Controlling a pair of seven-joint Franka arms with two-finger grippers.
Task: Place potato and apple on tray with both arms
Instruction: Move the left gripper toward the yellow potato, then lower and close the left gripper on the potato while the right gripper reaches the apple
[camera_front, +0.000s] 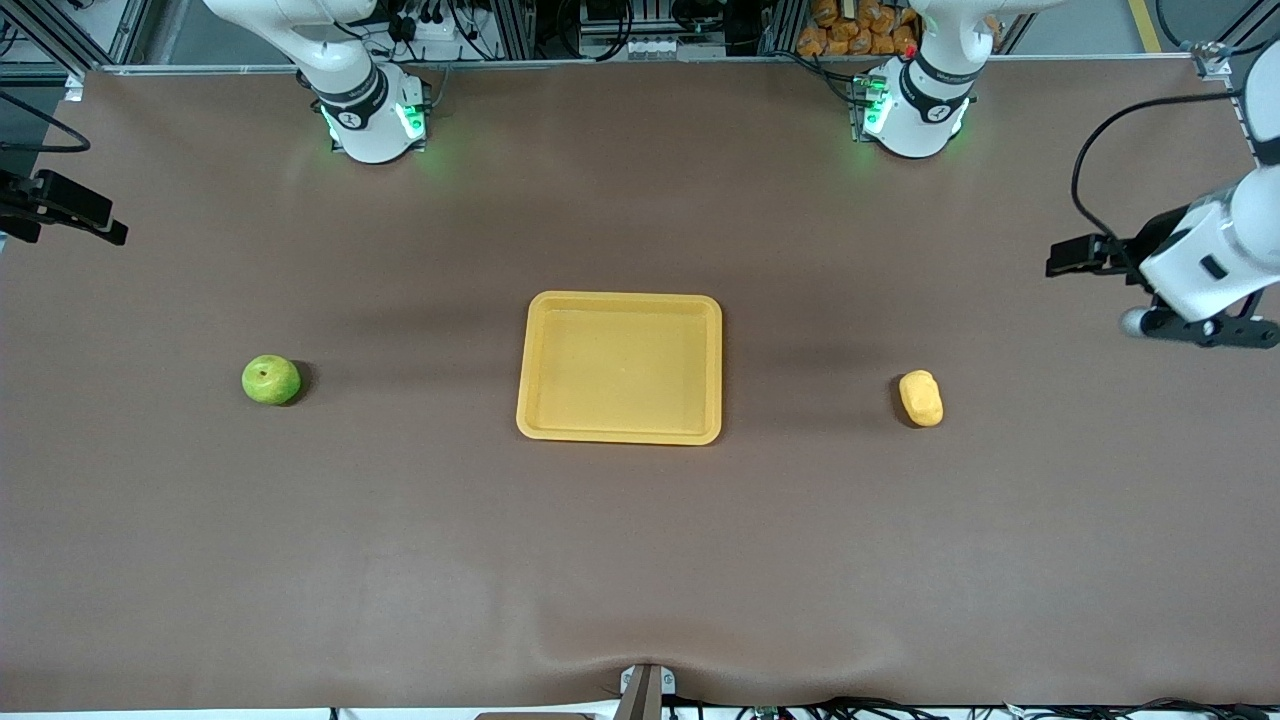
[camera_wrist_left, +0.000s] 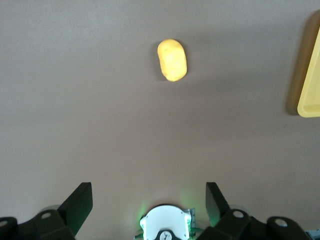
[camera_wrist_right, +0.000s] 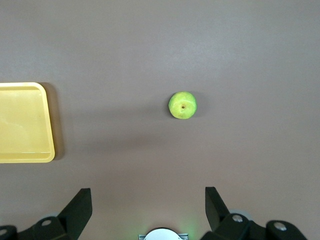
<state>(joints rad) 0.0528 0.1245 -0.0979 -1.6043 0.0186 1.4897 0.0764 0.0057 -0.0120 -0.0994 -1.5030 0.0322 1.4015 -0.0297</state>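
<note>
brown matting covers the bench (camera_front: 640, 560), and we see a yellow-orange tray (camera_front: 620, 432) lying flat at its middle with nothing in it. the green apple (camera_front: 270, 380) sits on the bench toward the right arm's end, well apart from the tray, its stem dimple turned upward. the potato (camera_front: 921, 398) lies on the bench toward the left arm's end, also well apart from the tray, and both sit at about the same depth as the tray's nearer half.

our left gripper (camera_wrist_left: 149, 201) hangs high over the left arm's end of the bench, its fingers (camera_wrist_left: 80, 202) spread wide and holding nothing; the potato shows on the bench below it in the left wrist view, with a corner of the tray at that picture's edge. our right gripper (camera_wrist_right: 149, 201) hangs high over the right arm's end of the bench, fingers (camera_wrist_right: 80, 204) likewise spread wide and empty, with the apple and one end of the tray showing below it.
</note>
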